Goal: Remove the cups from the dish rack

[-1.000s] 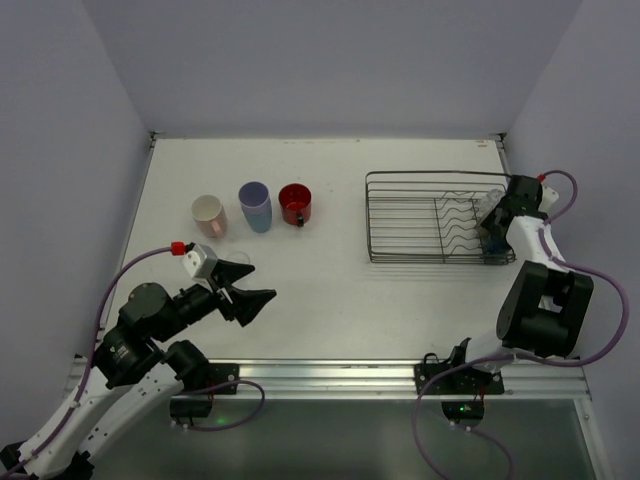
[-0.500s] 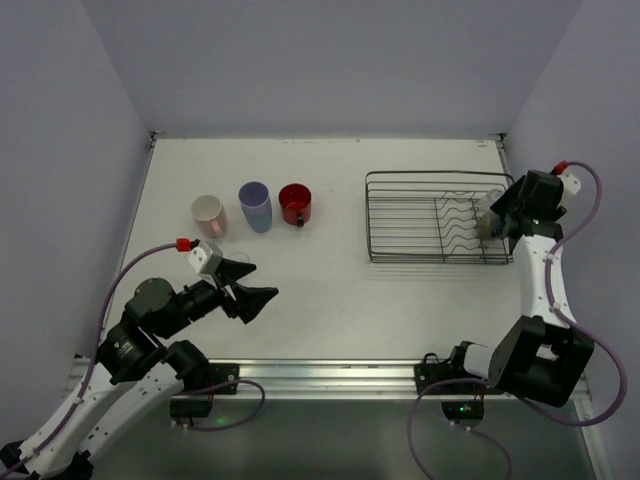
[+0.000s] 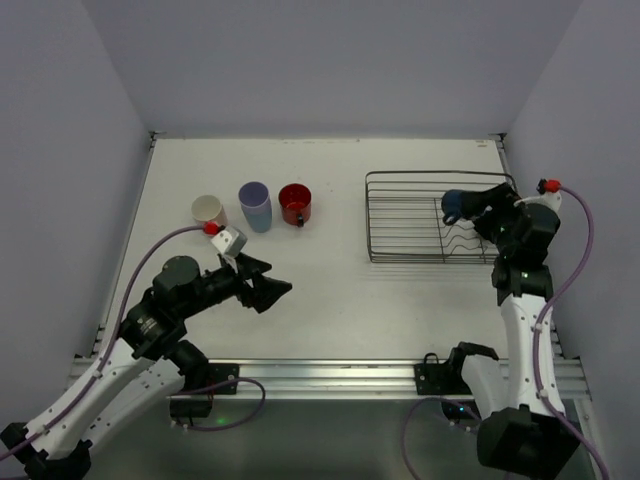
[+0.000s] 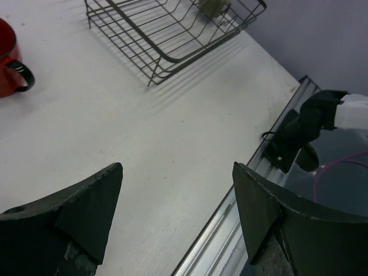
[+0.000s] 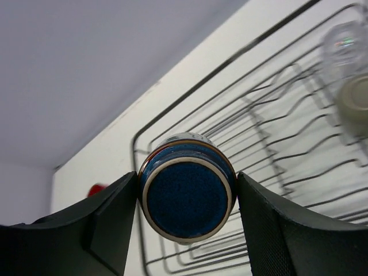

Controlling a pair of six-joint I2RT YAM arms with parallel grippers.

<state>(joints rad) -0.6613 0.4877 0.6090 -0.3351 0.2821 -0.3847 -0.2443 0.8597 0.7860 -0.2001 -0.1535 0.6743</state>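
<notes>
My right gripper [image 3: 464, 208] is shut on a dark navy cup [image 3: 450, 204], held on its side above the right half of the wire dish rack [image 3: 400, 222]. The right wrist view shows the navy cup's base [image 5: 187, 194] pinched between both fingers, with the dish rack [image 5: 259, 133] below. A clear glass [image 5: 345, 39] and an olive-grey cup [image 5: 355, 104] stay in the rack. Pink [image 3: 208, 211], lavender [image 3: 255, 206] and red [image 3: 295, 203] cups stand on the table at the left. My left gripper [image 3: 266, 291] hangs open over bare table, empty.
The left wrist view shows the red cup [image 4: 11, 60] at far left, the rack [image 4: 172, 34] ahead, and the table's metal front rail [image 4: 230, 224] with the right arm's base [image 4: 299, 132]. Walls close in the table on three sides.
The right arm lifted the navy cup out of the rack's right end and carried it leftward above the rack. The left arm moved forward and a little to the right, still open.
</notes>
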